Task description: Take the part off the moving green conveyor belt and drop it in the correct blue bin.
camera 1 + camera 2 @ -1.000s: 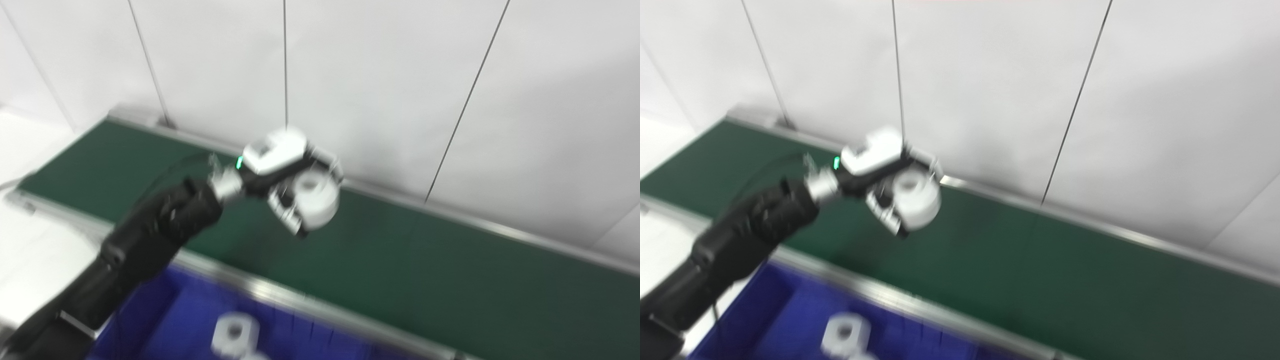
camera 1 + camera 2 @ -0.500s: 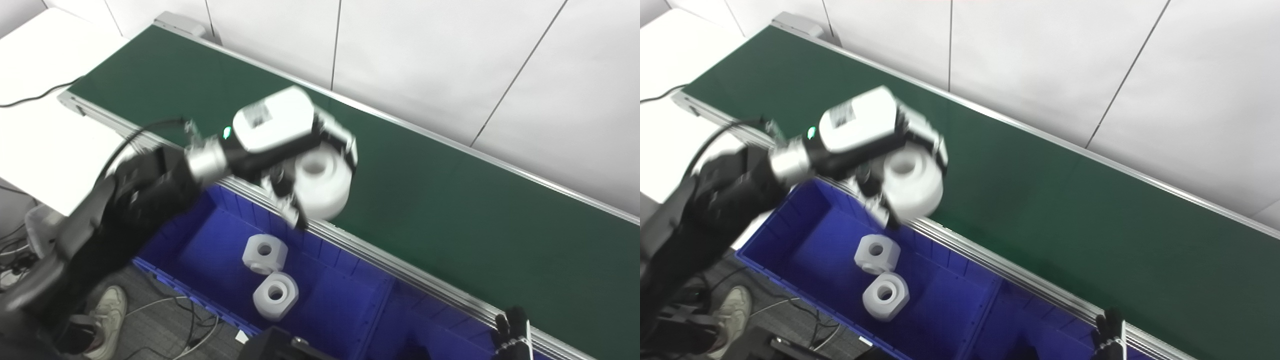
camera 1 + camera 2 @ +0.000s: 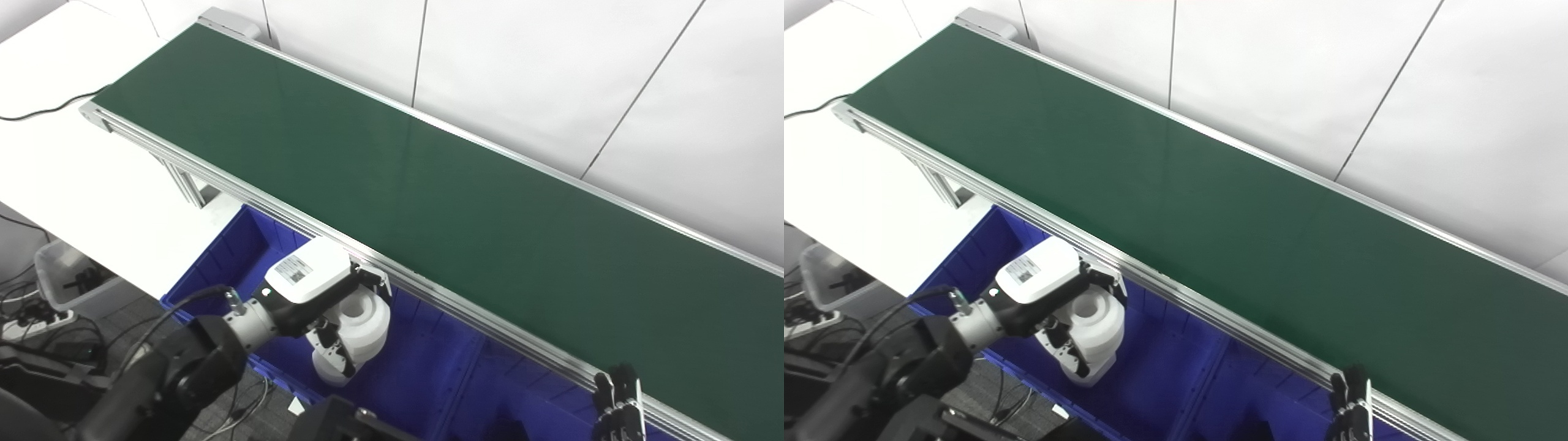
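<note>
My left hand (image 3: 309, 294) hangs over the left blue bin (image 3: 245, 245), shut on a white ring-shaped part (image 3: 365, 323) with a round centre hole. Under the held part lies another white part (image 3: 326, 370) on the bin floor, mostly hidden by the hand. The green conveyor belt (image 3: 380, 177) runs diagonally from upper left to lower right with nothing on it. Only the dark fingertips of my right hand (image 3: 618, 401) show at the bottom right, near the belt's front rail; the hand is open.
A second blue bin compartment (image 3: 490, 398) lies right of the first, below the belt's metal rail (image 3: 465, 306). A white table (image 3: 73, 177) with a black cable stands at left. A clear box (image 3: 61, 275) and cables lie on the floor.
The left hand has come down and toward me with the part, from above the belt's front rail to low over the left blue bin. The camera also shifted a little.
</note>
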Action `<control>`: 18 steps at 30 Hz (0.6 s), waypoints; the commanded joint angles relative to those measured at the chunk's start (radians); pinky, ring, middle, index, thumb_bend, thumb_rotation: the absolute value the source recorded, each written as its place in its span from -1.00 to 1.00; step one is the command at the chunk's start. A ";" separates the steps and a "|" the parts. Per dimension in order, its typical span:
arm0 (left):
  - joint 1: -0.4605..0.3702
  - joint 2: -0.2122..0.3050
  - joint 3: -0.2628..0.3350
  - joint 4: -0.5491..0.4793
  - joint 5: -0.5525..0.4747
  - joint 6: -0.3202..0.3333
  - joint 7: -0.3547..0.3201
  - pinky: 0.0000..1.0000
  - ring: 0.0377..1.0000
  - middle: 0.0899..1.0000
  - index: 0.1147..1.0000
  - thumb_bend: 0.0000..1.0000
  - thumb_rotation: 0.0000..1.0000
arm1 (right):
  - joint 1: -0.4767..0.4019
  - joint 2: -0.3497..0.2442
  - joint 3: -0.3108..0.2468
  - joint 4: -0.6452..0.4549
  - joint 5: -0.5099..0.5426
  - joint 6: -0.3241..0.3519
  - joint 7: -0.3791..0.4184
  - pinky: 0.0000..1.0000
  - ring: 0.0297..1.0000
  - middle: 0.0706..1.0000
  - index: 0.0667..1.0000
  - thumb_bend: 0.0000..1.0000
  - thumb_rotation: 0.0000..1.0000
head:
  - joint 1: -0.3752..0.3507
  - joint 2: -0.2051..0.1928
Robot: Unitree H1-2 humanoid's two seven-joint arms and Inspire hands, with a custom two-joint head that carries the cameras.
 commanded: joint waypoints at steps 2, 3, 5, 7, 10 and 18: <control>-0.032 0.007 -0.025 0.023 0.052 -0.045 0.066 -0.20 -0.20 -0.18 -0.12 0.05 -1.00 | 0.013 0.015 0.008 -0.057 -0.010 0.003 0.004 1.00 0.95 0.98 1.00 0.88 0.84 | 0.000 0.004; -0.037 0.004 -0.032 0.032 0.067 -0.046 0.072 -0.19 -0.18 -0.18 -0.12 0.05 -1.00 | 0.014 0.016 0.009 -0.060 -0.012 0.006 0.004 1.00 0.95 0.98 1.00 0.88 0.85 | -0.002 0.005; -0.048 -0.010 -0.060 0.051 0.099 -0.041 0.076 -0.16 -0.17 -0.19 -0.11 0.04 -1.00 | 0.017 0.018 0.011 -0.066 -0.029 0.005 0.002 1.00 0.95 0.98 1.00 0.86 0.88 | -0.009 0.009; -0.056 -0.023 -0.082 0.074 0.123 -0.039 0.091 -0.17 -0.20 -0.21 -0.10 0.04 -1.00 | 0.018 0.019 0.012 -0.068 -0.036 0.004 0.003 1.00 0.95 0.98 1.00 0.84 0.89 | -0.014 0.012; -0.080 -0.052 -0.127 0.150 0.172 -0.033 0.141 -0.29 -0.34 -0.30 -0.09 0.03 -1.00 | 0.017 0.024 0.016 -0.066 -0.034 0.002 0.006 1.00 0.96 0.99 1.00 0.81 0.90 | -0.014 0.014; -0.119 -0.037 -0.214 0.236 0.247 0.053 0.006 -0.20 -0.20 -0.24 -0.08 0.04 -1.00 | 0.012 0.041 0.029 -0.058 -0.039 -0.004 0.003 1.00 0.95 0.98 1.00 0.79 0.87 | -0.051 0.017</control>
